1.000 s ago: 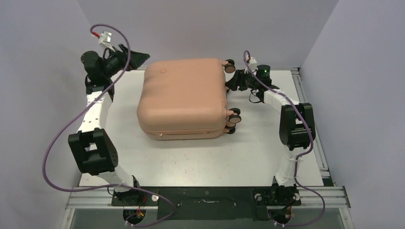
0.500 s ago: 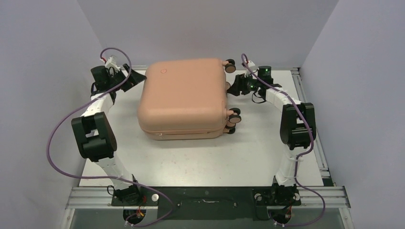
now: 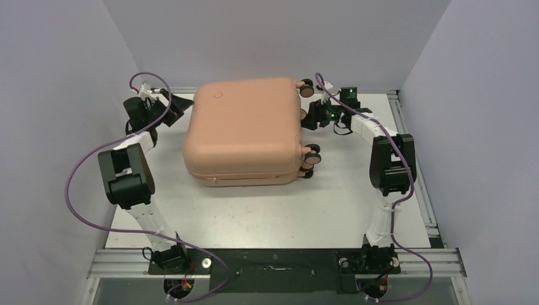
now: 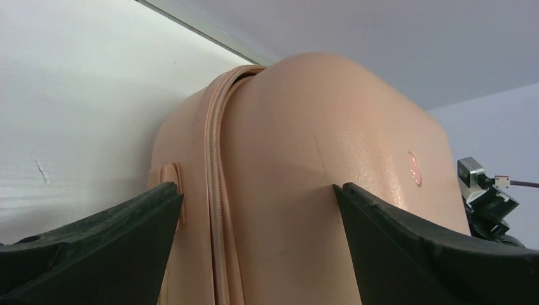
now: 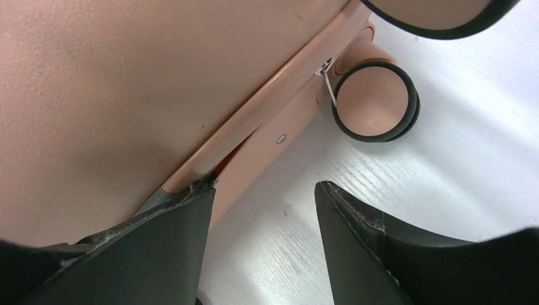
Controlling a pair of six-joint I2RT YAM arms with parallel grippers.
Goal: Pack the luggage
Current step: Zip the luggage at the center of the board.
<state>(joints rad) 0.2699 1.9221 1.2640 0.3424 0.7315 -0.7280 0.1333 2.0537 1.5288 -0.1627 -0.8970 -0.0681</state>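
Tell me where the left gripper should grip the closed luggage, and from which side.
Take the luggage at its left edge, across the zipper seam, coming in level from the left. It lies flat, too broad to span from above; its thickness is too great even for the wide-open left gripper, and the wheels sit on the opposite side.

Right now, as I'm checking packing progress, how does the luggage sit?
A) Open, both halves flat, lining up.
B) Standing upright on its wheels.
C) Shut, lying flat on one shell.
C: the luggage lies flat on the table, shells together, its wheels sticking out sideways.
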